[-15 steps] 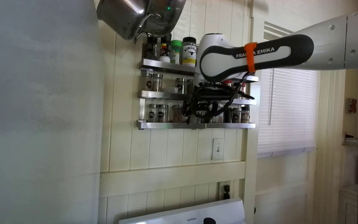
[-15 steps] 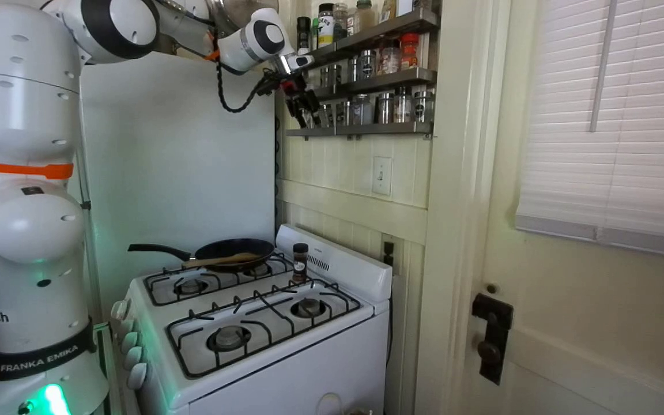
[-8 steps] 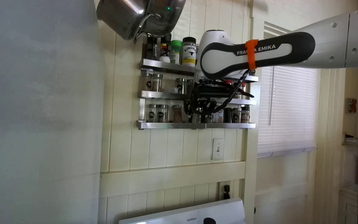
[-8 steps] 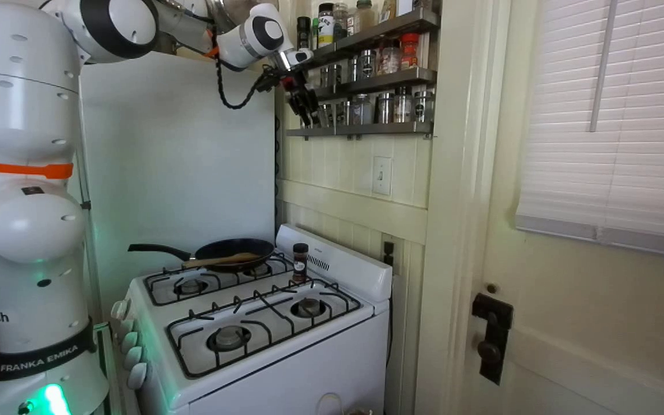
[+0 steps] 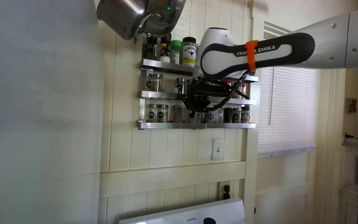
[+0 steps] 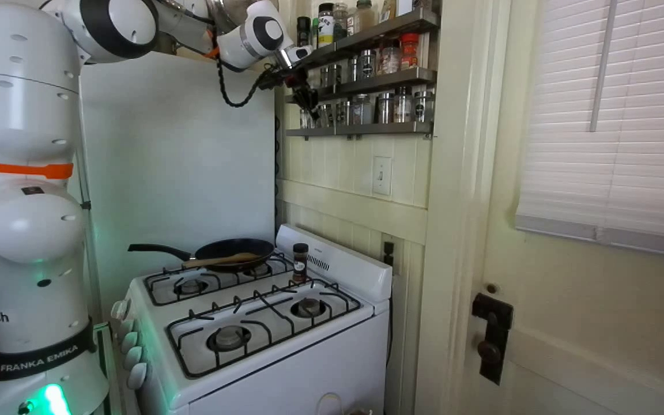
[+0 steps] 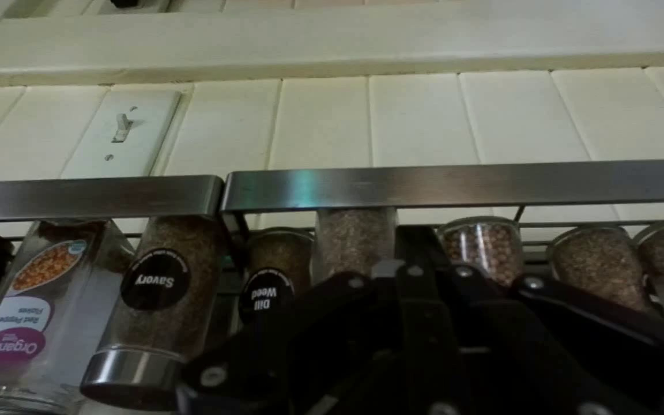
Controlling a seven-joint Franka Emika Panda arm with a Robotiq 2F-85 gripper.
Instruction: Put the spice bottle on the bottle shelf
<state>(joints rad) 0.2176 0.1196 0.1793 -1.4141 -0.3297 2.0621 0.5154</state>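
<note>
Here the gripper (image 7: 424, 253), fingers together, hides the top of a jar (image 7: 355, 237), the bottle shelf (image 7: 482, 184) its base

- Open air lies between the bottle shelf (image 6: 378, 128) and the stove (image 6: 286, 363).
- Jars (image 7: 485, 253) flank the gripper (image 7: 421, 248) in the wrist view.
- The middle tier (image 5: 160, 95) leaves slim headroom above the lowest tier's (image 5: 172, 125) jars.
- A frying pan (image 6: 263, 247) sits near the spice bottle (image 6: 300, 263).
</note>
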